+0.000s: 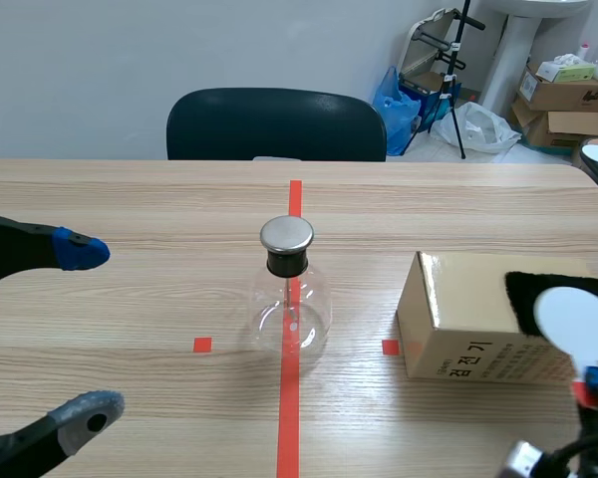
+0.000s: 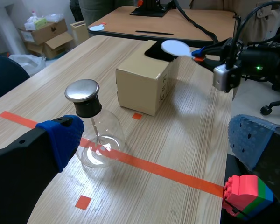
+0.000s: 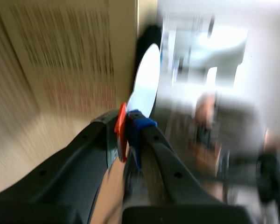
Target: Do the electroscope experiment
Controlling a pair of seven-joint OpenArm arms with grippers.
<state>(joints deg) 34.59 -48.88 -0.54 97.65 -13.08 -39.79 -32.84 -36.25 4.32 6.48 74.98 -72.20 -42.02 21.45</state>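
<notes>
The electroscope, a clear glass flask (image 1: pixel 291 309) with a round metal cap (image 1: pixel 286 234), stands on the red tape line at the table's middle. My left gripper (image 1: pixel 85 334) is open to the left of it, and in the left wrist view the flask (image 2: pixel 95 135) sits just ahead of the near finger (image 2: pixel 63 135). My right gripper (image 1: pixel 588 383) is shut on the red handle of a white disc paddle (image 1: pixel 576 324). It holds the disc over the black cloth (image 1: pixel 553 289) on a cardboard box (image 1: pixel 478 324). In the right wrist view the disc (image 3: pixel 147 79) rises edge-on from the gripper (image 3: pixel 128 128).
A dark chair back (image 1: pixel 276 124) stands behind the far table edge. Boxes and bags (image 1: pixel 568 95) lie on the floor at the back right. A small red, green and blue block (image 2: pixel 247 193) shows beside my left gripper's far finger.
</notes>
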